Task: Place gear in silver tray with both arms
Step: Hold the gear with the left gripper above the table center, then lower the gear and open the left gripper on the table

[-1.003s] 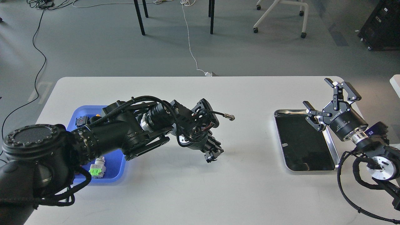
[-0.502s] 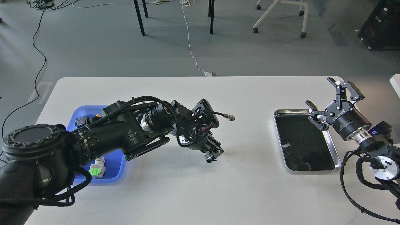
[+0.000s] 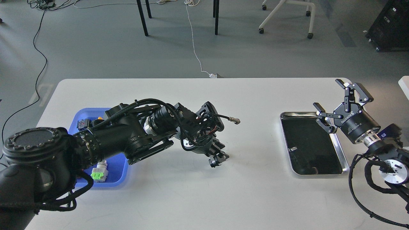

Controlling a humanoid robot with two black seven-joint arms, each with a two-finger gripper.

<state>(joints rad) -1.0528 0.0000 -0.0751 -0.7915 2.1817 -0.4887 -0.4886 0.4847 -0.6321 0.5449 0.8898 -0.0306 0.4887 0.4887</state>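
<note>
My right tool (image 3: pixel 339 103) has barely moved over the past second, staying above the silver tray's far right corner, its 2 fingers spread wide and holding nothing. My left tool (image 3: pixel 217 158) has barely shifted; it hangs low over the bare white surface (image 3: pixel 198 195), well left of the silver tray and roughly midway between that tray and the blue tray (image 3: pixel 119 171) beyond it. Seen end-on and dark, its fingers sit close together, and I cannot tell whether they pinch a gear or nothing at all. No gear shows inside the silver tray: its dark mirror bottom carries only reflections. Small parts, among them a grey-and-green piece (image 3: pixel 99 172), lie in the blue tray, far left of the silver tray. By my reading the task is at an early or middle stage. If my left tool does carry the gear, it must still cross to the silver tray, perhaps by a hand-over to my waiting right tool, and be set down inside.
</note>
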